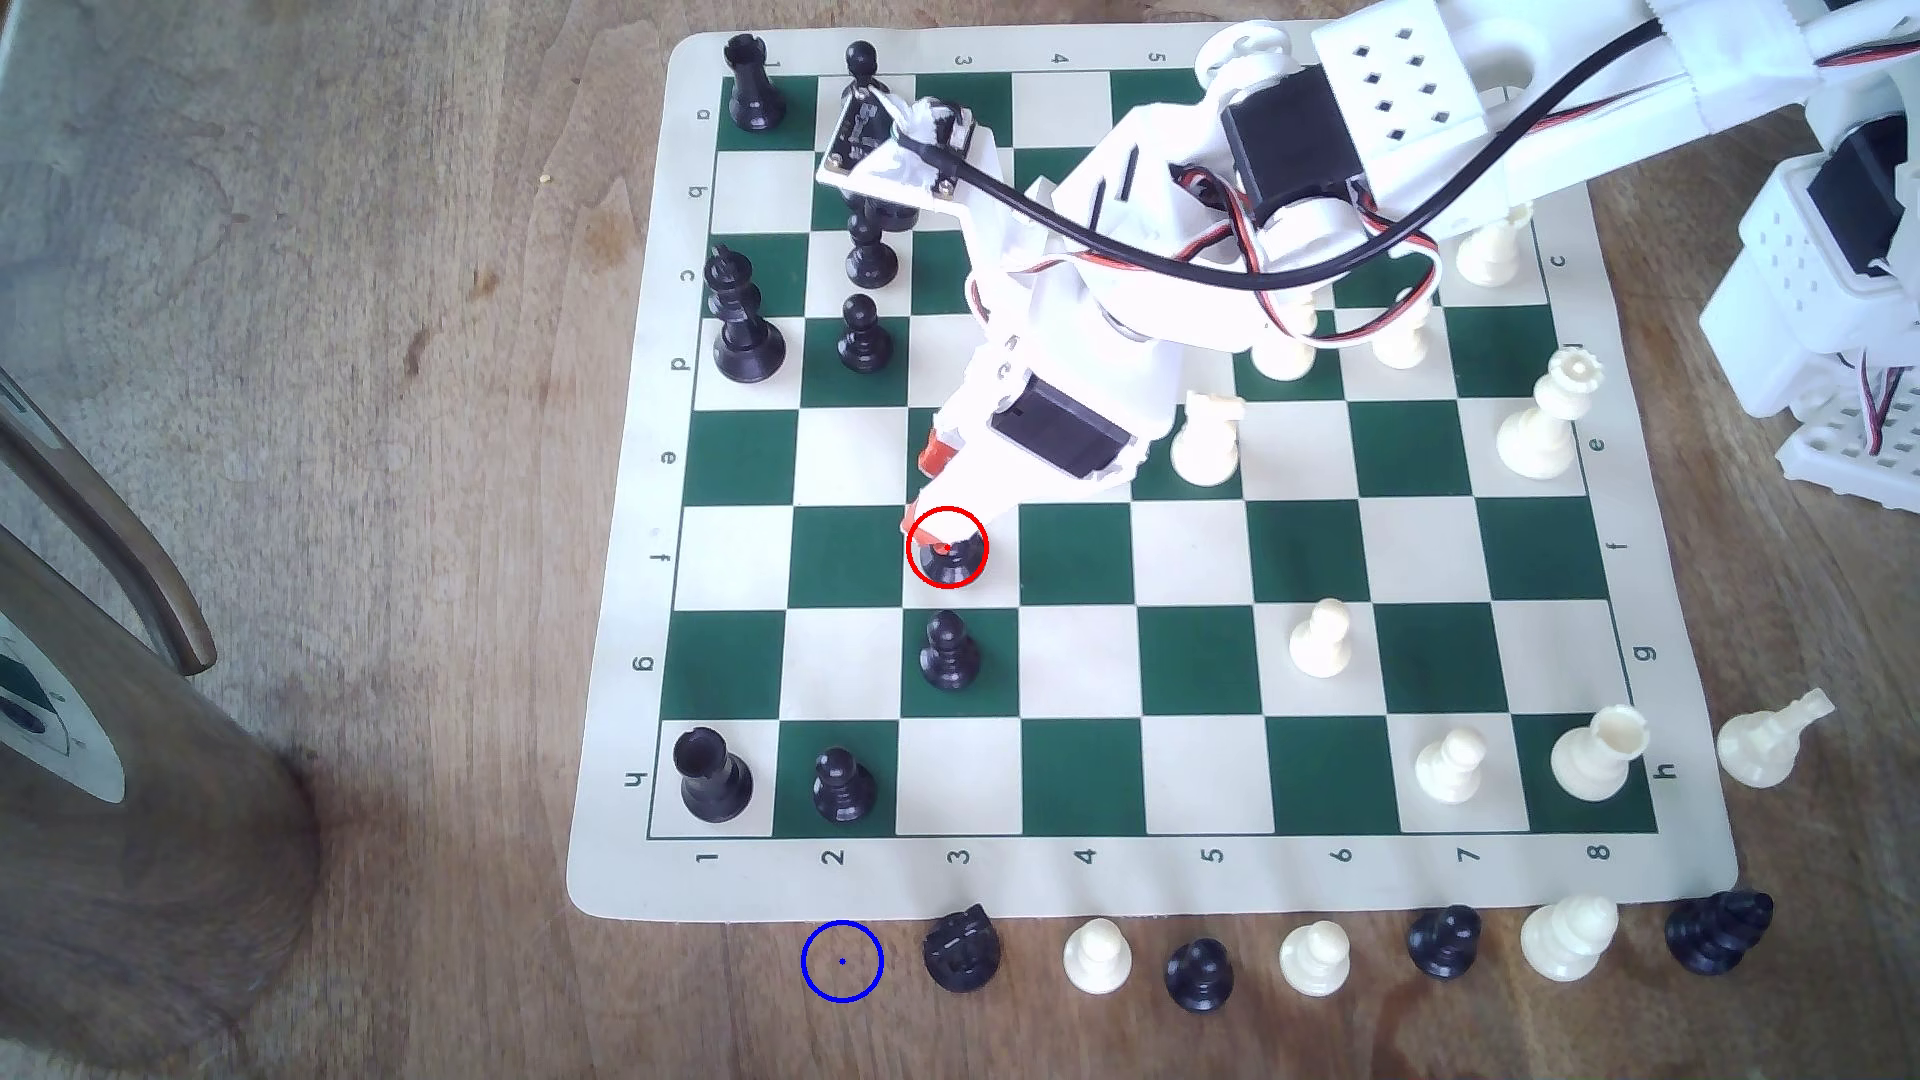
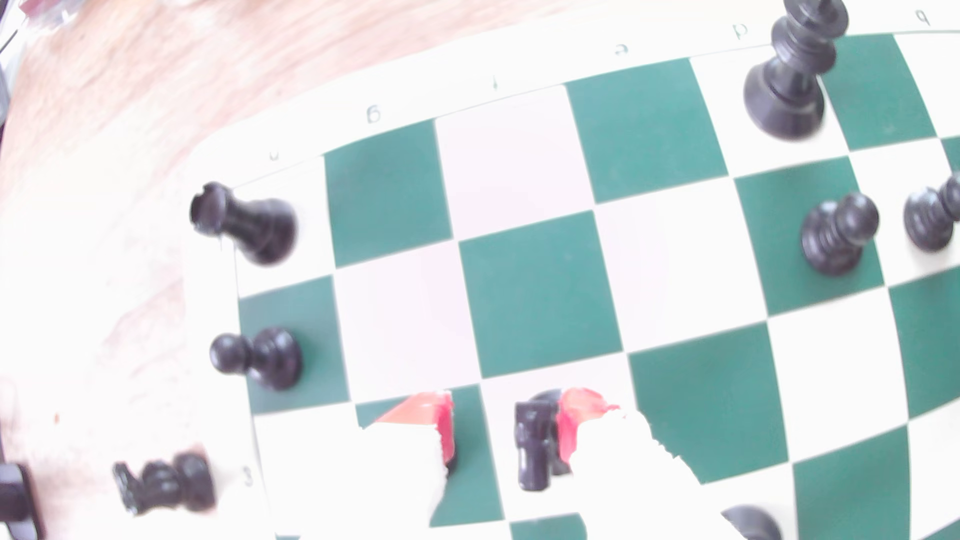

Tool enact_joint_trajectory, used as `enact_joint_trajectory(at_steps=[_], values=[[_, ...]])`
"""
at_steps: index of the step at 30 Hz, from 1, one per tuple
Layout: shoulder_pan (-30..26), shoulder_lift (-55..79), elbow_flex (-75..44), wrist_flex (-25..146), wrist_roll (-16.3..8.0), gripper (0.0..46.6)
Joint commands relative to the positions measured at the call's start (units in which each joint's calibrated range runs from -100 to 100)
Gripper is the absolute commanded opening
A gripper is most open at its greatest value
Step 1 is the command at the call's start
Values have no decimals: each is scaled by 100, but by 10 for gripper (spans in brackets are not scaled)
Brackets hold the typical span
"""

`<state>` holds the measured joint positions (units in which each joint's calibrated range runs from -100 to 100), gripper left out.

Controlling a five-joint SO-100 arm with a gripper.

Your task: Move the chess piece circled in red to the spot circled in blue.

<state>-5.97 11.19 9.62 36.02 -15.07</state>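
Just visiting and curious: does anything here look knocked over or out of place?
Yes. A white piece lies tipped on its side on the wood table, off the board's corner at the exterior view's right. Everything else I can make out stands upright.

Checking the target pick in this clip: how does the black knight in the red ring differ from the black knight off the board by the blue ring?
The ringed knight stands on a white square between the open gripper; the spare knight stands on bare wood below the mat. One finger pad appears to touch the ringed knight; nothing touches the spare. Both are short, black and upright.
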Motion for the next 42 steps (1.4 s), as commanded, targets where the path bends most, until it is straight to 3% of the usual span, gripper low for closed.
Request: enact_joint_trajectory(at_steps=[1,22,25,27,36,42], values=[[30,-142,53,-244,34,110],[7,61,388,-547,29,100],[22,70,388,-604,20,59],[38,78,416,-637,20,2],[38,-176,434,-743,-54,1],[-118,-524,-228,-539,-83,1]])
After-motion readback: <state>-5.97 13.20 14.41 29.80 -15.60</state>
